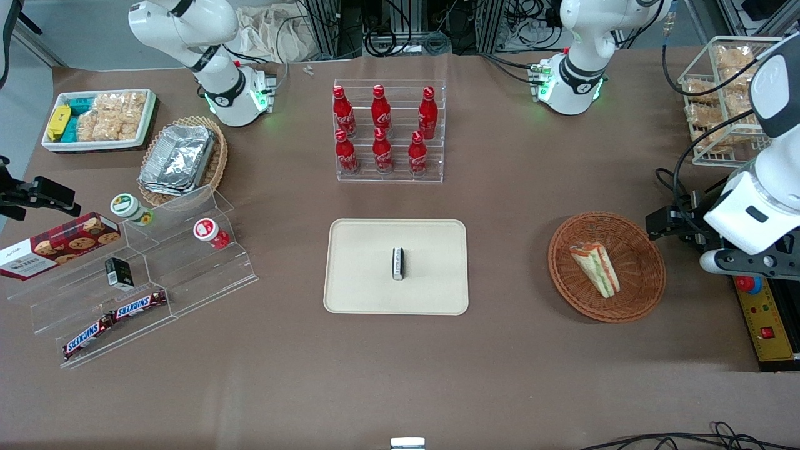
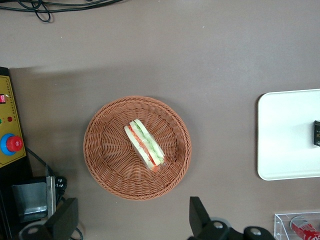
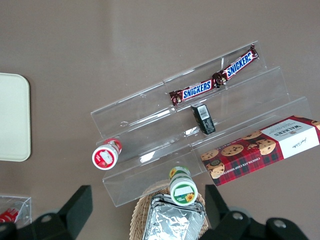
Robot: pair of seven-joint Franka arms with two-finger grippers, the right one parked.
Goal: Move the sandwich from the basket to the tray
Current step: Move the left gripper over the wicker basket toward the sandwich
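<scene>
Sandwich (image 2: 145, 145) seen lying in the basket (image 2: 107, 165); gripper (image 2: 132, 220) held above the basket's edge with fingers spread wide and nothing between them.

From the wrist view both fingers (image 2: 64, 219) are shown apart over the table beside the basket; in the front view the gripper is seen at the working arm's end of the table. The small dark packet (image 1: 398, 263) on the tray (image 1: 362, 294) is shown whole only in the front view. The sandwich is a clear-wrapped wedge, pale bread with green and orange-red layers, laid on its side near the basket's middle, well apart from the tray.
</scene>
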